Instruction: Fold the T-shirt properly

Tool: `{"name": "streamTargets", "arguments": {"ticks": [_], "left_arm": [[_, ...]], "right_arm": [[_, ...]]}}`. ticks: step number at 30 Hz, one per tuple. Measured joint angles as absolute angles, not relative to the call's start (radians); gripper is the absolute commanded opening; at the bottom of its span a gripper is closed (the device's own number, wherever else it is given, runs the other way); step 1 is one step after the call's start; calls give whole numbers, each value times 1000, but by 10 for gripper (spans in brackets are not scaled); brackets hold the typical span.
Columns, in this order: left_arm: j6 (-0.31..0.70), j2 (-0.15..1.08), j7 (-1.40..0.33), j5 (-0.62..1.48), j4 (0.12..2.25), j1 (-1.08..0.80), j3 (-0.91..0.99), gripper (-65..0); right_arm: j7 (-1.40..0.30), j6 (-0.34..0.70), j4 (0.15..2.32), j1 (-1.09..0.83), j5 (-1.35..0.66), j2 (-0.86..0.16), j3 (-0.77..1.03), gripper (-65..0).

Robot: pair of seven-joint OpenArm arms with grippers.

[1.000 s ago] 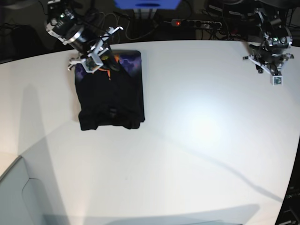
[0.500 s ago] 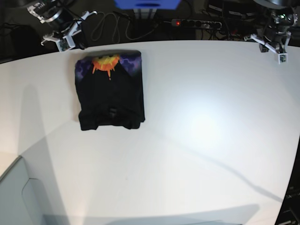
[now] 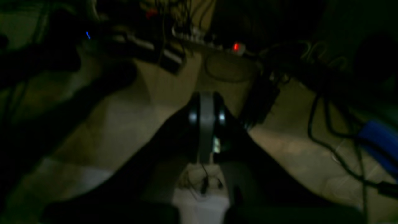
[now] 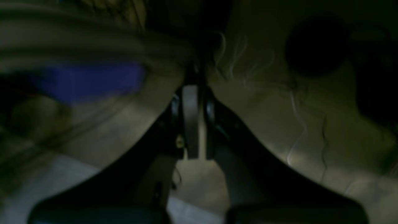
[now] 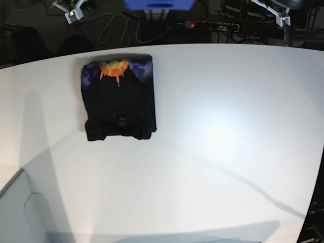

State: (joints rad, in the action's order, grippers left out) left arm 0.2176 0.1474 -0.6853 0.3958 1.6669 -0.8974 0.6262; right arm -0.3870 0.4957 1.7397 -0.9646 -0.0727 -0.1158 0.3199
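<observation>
The black T-shirt (image 5: 119,98) lies folded into a compact rectangle on the white table (image 5: 217,147) at the back left. Its orange-yellow and purple-blue print shows along the far edge. My right gripper (image 5: 75,11) is beyond the table's back edge, above and left of the shirt. In the right wrist view it (image 4: 190,90) is shut and empty. My left gripper (image 5: 277,15) is beyond the back right edge, far from the shirt. In the left wrist view it (image 3: 206,102) is shut and empty. The shirt is out of both wrist views.
A power strip (image 5: 212,25) with a red light, loose cables (image 5: 114,25) and a blue object (image 5: 159,4) lie behind the table's back edge. A grey surface (image 5: 20,212) sits at the front left corner.
Both arms have drawn back and up, off the table towards the top of the base view. The right gripper has left the shirt's far edge. The shirt has not moved.
</observation>
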Motion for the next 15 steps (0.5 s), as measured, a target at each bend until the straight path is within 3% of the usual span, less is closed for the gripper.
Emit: {"name": "streamTargets", "arguments": {"ticks": [4, 8, 12, 15], "left_arm": [[219, 160, -481, 393, 1398, -884, 477, -650], [208, 215, -231, 242, 1079, -780, 253, -650], [224, 215, -22, 191, 756, -604, 90, -650], [208, 197, -12, 213, 535, -473, 20, -650]], "right_arm": [[-367, 495, 1528, -864, -84, -116, 250, -649], [-357, 495, 1324, -745, -85, -113, 214, -649], [-216, 493, 1101, -636, -93, -112, 213, -649], [-125, 492, 875, -534, -79, -121, 200, -649]]}}
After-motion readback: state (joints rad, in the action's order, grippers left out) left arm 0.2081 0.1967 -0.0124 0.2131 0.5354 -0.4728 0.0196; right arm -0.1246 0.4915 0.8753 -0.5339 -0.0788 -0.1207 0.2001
